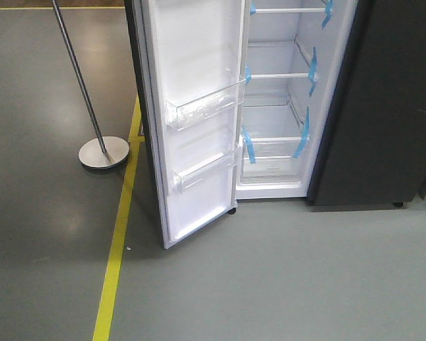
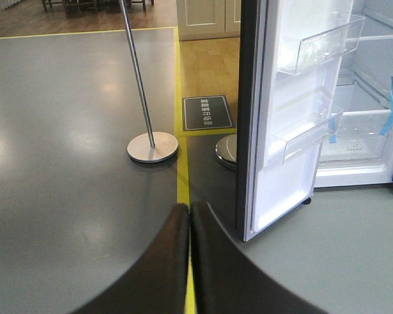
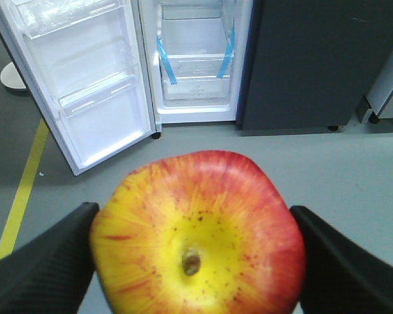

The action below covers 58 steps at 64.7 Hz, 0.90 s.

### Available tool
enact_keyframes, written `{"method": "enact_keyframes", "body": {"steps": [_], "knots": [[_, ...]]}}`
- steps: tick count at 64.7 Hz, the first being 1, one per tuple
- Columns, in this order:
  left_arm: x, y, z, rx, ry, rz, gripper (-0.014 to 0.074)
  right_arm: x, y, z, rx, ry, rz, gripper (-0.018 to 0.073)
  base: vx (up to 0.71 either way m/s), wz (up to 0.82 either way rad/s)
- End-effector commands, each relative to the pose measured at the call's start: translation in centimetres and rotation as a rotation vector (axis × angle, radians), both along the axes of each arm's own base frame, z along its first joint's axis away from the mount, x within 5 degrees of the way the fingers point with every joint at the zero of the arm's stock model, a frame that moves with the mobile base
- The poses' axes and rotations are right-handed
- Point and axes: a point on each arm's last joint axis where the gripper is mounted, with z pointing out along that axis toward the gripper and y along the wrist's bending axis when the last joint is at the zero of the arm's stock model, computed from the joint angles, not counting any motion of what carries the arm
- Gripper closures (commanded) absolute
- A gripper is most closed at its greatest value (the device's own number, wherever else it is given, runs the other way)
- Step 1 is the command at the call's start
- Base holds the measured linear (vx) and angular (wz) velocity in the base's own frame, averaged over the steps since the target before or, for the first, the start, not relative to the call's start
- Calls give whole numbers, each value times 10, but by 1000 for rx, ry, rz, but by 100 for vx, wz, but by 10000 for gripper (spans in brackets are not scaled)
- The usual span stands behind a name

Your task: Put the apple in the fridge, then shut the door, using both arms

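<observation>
My right pincer [image 3: 193, 226] is clamped on the apple [image 3: 203, 196], fingers at both its sides, well short of the fridge [image 1: 270, 106]. Left pincer [image 2: 189, 219]: fingers pressed together. Door [image 1: 199, 163] stands wide open, clear bins [image 1: 202, 106] on its inside. Pole stand [image 1: 103, 153] sits left of door, across the yellow floor line [image 1: 117, 249]. Blue tape [image 1: 248, 145] on shelf edges.

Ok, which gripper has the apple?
The right gripper: it is clamped on the apple from both sides. The left gripper is shut with nothing in it.
</observation>
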Motion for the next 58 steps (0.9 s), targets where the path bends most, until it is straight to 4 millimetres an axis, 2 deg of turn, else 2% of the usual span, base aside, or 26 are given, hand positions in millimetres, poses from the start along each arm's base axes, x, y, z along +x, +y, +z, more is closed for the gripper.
{"method": "enact_keyframes", "body": {"steps": [1, 58], "knots": [[1, -1, 0, 1, -60, -16, 601, 3, -1, 15, -9, -107, -9, 428, 10, 0], [1, -1, 0, 1, -60, -16, 601, 3, -1, 15, -9, -107, -9, 428, 7, 1]]}}
